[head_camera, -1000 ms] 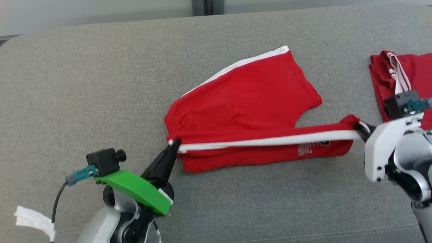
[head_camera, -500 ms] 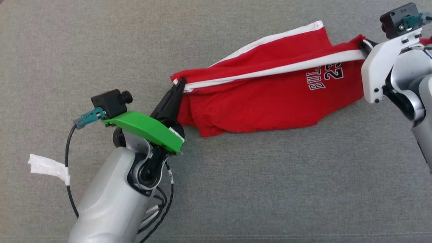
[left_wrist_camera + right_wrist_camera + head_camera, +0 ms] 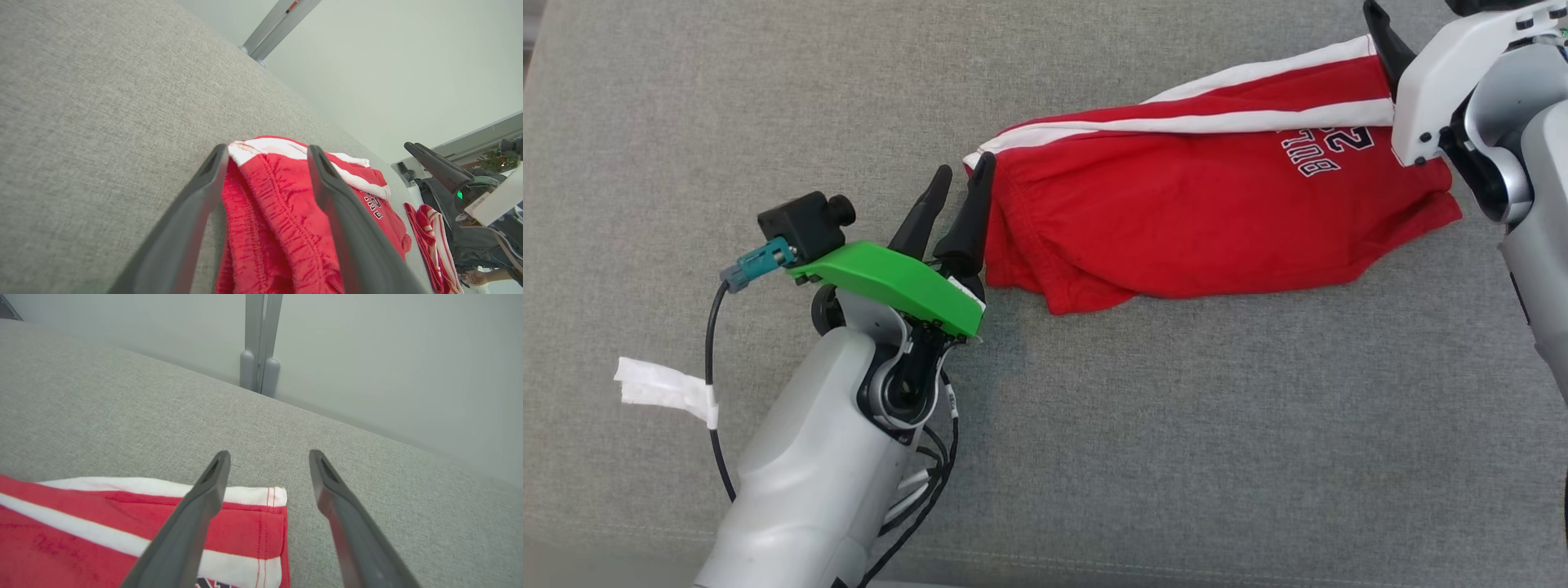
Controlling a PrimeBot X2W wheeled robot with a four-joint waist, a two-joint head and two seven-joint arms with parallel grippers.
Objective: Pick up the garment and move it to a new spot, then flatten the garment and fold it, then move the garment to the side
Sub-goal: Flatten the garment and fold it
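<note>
The garment is a pair of red shorts with white side stripes and white lettering. It lies doubled over on the grey cushion. My left gripper is open at the garment's left, waistband end. In the left wrist view the waistband sits loose between the spread fingers. My right gripper is open too, at the garment's right end. Its left finger hangs over the white hem corner, and one dark finger shows in the head view.
A second red, white-striped piece of clothing lies beyond the garment's far end. A white tape tag hangs on my left arm's cable. Behind the cushion's far edge are a pale wall and a grey metal post.
Both grippers were shut on the garment's ends, holding it stretched; both now stand open and the garment lies loose on the cushion. The head camera has also shifted.
</note>
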